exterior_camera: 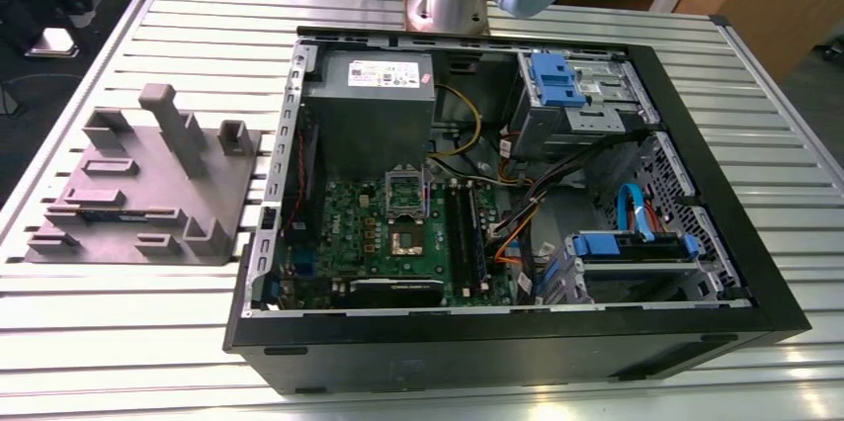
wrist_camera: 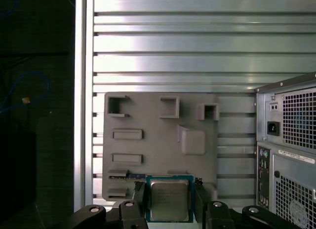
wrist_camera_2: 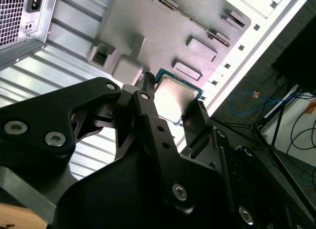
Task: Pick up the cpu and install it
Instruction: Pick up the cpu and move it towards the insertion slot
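your gripper [wrist_camera: 169, 185] is pinching the cpu [wrist_camera: 169, 203] by two opposite edges, jaws closed to its width, holding it high over the grey moulded fixture [wrist_camera: 158, 140] on the ribbed aluminium bench [wrist_camera: 173, 56]. the flat, square chip, its dull metal lid edged in green, is offering little purchase. it is risking a slip or twist, then meeting the socket [exterior_camera: 403, 236] askew and bending contacts.

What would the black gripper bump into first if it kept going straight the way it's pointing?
Probably the grey moulded tray with raised blocks, near its edge. The gripper, gripping the small silvery square cpu, points at it; the gap is hard to judge.
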Controlling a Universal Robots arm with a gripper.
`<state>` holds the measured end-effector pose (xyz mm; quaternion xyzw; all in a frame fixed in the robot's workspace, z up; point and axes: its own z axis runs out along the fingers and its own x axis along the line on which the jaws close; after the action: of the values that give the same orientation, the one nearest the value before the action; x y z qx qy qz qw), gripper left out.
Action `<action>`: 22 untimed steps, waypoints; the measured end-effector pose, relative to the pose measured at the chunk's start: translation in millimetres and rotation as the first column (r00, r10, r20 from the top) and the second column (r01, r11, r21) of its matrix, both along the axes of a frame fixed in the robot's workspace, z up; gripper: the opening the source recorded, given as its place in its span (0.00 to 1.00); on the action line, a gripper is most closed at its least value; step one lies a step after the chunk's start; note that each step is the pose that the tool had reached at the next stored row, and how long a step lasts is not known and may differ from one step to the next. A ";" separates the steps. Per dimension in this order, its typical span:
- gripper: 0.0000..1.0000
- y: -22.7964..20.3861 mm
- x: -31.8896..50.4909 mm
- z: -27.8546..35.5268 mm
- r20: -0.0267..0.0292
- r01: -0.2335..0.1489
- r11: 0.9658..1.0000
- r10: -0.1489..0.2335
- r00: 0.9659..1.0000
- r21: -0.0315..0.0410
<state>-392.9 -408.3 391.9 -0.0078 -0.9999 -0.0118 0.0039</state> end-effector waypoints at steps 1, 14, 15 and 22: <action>0.47 0.0 0.3 0.0 0.000 0.000 1.000 0.000 1.000 0.000; 0.47 0.0 7.0 0.0 0.000 0.000 1.000 0.000 1.000 0.000; 0.47 0.0 7.3 0.0 0.000 0.000 1.000 0.000 1.000 0.000; 0.47 0.0 11.8 0.0 0.000 0.000 1.000 0.000 1.000 0.000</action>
<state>-381.2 -408.2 391.9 -0.0078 -0.9999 -0.0118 0.0039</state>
